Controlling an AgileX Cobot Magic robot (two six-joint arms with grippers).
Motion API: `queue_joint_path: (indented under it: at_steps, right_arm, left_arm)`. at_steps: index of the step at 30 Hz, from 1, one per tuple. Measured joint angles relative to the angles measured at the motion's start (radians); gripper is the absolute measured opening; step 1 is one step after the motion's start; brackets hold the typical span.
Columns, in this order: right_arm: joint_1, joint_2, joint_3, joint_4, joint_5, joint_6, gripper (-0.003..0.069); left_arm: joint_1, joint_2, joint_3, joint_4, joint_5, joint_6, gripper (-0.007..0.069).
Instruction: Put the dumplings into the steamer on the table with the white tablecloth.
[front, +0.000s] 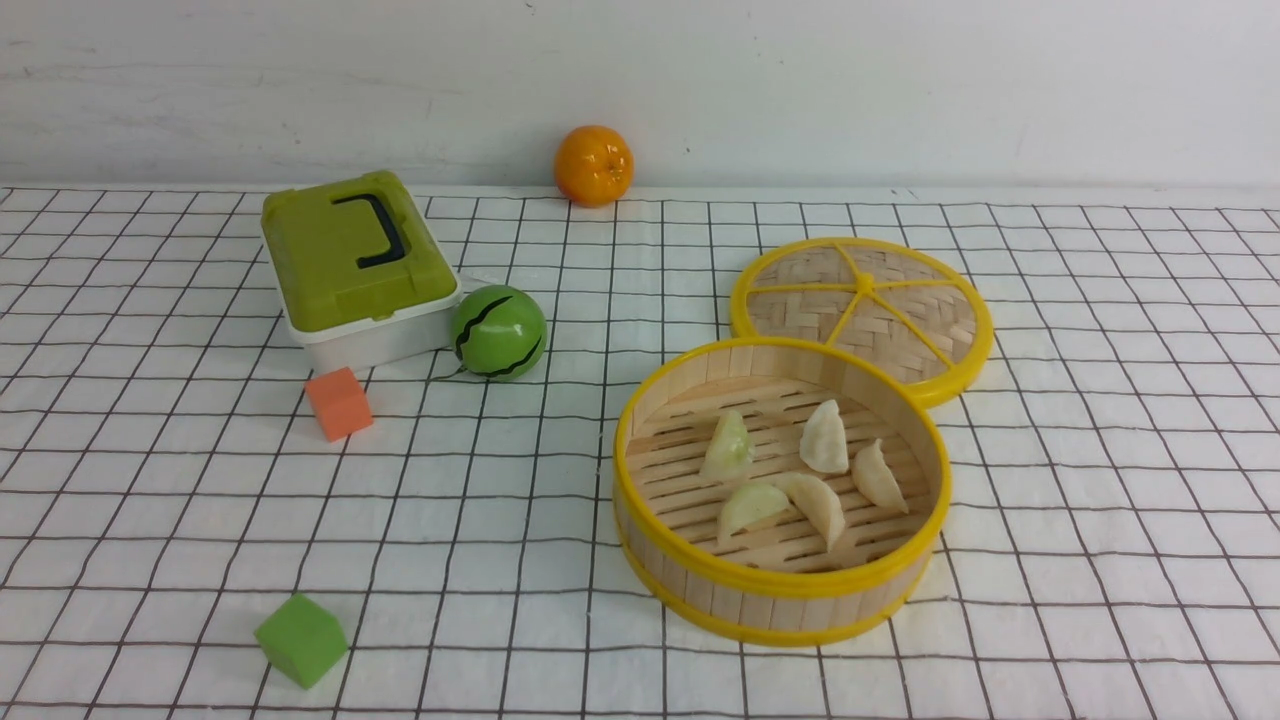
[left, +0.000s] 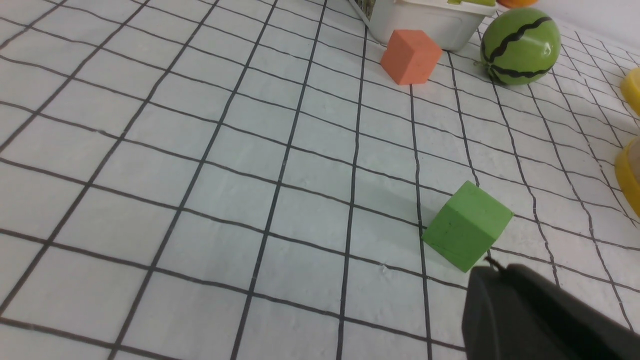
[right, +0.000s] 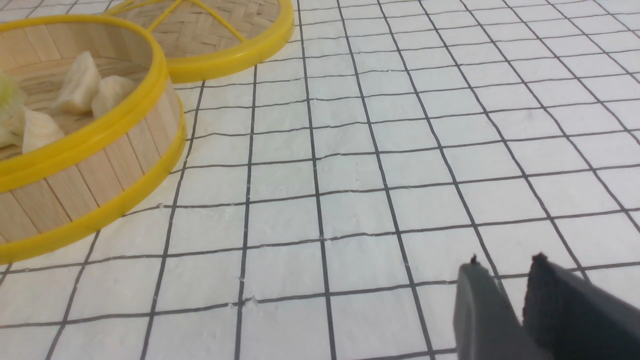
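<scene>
Ahead, in the front view, all five cream-white crescent dumplings (front: 800, 470) lay inside the round bamboo-slat steamer with yellow rims (front: 640, 520) on the grid-lined white tablecloth (front: 1100, 500), its flat woven lid (front: 865, 310) just behind. From my left wrist, my left claw (left: 487, 272) was closed and empty beside a green foam cube (left: 467, 232). From my right wrist, my right claw (right: 505, 267) stood narrowly parted, holding nothing, well clear of the steamer. I judged the loading done; next only called for pulling back.

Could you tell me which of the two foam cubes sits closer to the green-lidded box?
The orange cube: it sits just in front of the box, beside the toy watermelon. The green cube lies alone near the table's front edge.
</scene>
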Motion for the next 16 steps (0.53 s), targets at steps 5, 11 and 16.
queue_joint_path:
  at_steps: [5,11,16]
  right_arm:
    - [0.000,0.000,0.000,0.000,0.000,0.000,0.0153]
    - [0.000,0.000,0.000,0.000,0.000,0.000,0.0160]
    - [0.000,0.000,0.000,0.000,0.000,0.000,0.0167]
  left_arm:
    - [0.000,0.000,0.000,0.000,0.000,0.000,-0.0011]
    - [0.000,0.000,0.000,0.000,0.000,0.000,-0.0007]
    - [0.000,0.000,0.000,0.000,0.000,0.000,-0.0001]
